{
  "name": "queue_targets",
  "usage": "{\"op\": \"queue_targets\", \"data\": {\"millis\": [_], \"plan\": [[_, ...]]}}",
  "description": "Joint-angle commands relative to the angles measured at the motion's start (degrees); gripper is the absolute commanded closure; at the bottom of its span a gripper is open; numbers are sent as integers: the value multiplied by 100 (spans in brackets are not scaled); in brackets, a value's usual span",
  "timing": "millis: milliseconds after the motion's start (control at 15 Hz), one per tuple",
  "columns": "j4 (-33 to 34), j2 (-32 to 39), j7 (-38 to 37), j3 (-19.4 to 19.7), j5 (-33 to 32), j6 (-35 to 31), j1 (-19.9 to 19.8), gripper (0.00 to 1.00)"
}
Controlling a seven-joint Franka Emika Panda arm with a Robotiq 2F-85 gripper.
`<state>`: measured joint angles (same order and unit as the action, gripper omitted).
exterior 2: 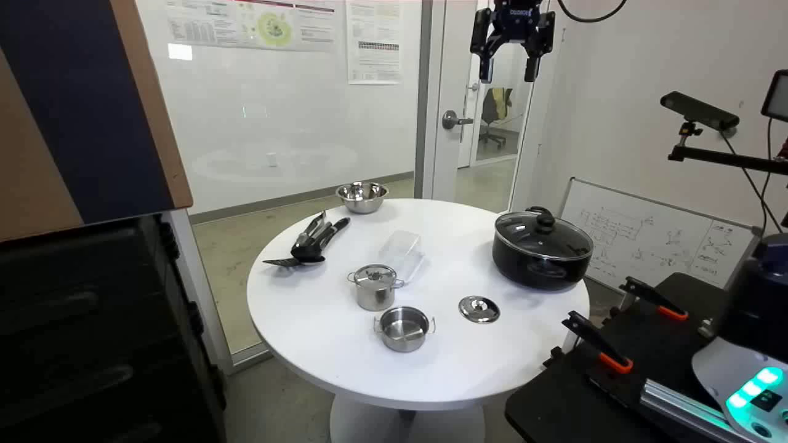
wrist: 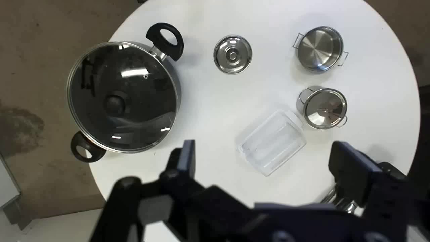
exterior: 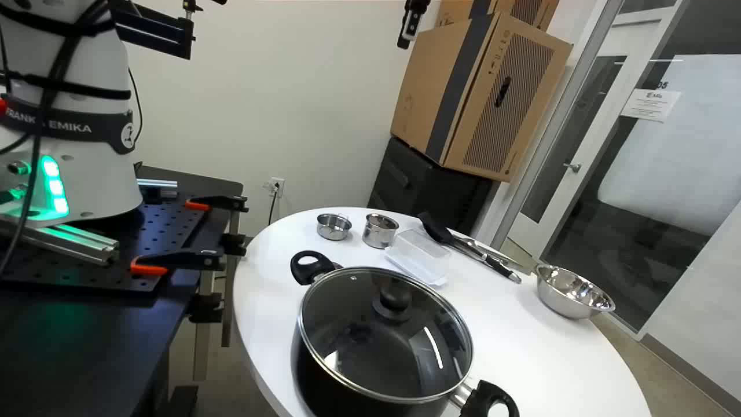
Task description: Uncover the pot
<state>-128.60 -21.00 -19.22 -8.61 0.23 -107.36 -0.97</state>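
Observation:
The large black pot (exterior: 315,379) stands on the round white table near its edge; it also shows in an exterior view (exterior 2: 534,271) and at the upper left of the wrist view (wrist: 177,88). A glass lid (exterior: 382,347) with a black knob (exterior: 396,295) lies on the pot and covers it; the lid (exterior 2: 520,231) sits flat there too. My gripper (exterior 2: 509,72) is high above the table, fingers pointing down, apart from the pot. In the wrist view its fingers (wrist: 267,158) are wide apart with nothing between them at their height.
The white table (exterior 2: 443,369) also holds a small open steel pot (exterior 2: 403,330), a lidded steel pot (exterior 2: 375,296), a small steel lid (exterior 2: 479,309), a clear plastic container (exterior 2: 401,249), black utensils (exterior 2: 311,246) and a steel bowl (exterior 2: 362,200). Cardboard boxes (exterior: 440,92) stand beyond the table.

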Motion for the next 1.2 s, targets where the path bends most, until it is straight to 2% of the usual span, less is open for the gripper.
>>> {"op": "queue_targets", "data": {"millis": [0, 133, 267, 333, 667, 867, 1133], "plan": [[14, 7, -22, 70, -26, 13, 79, 0], [-41, -5, 123, 184, -101, 60, 11, 0], [-66, -31, -470, 10, -392, -98, -57, 0], [-21, 7, -111, 152, -197, -2, 13, 0], [-20, 7, -351, 89, -312, -13, 6, 0], [-20, 42, 336, 338, -123, -26, 58, 0], [-14, 206, 1805, 1005, -202, 20, -124, 0]]}}
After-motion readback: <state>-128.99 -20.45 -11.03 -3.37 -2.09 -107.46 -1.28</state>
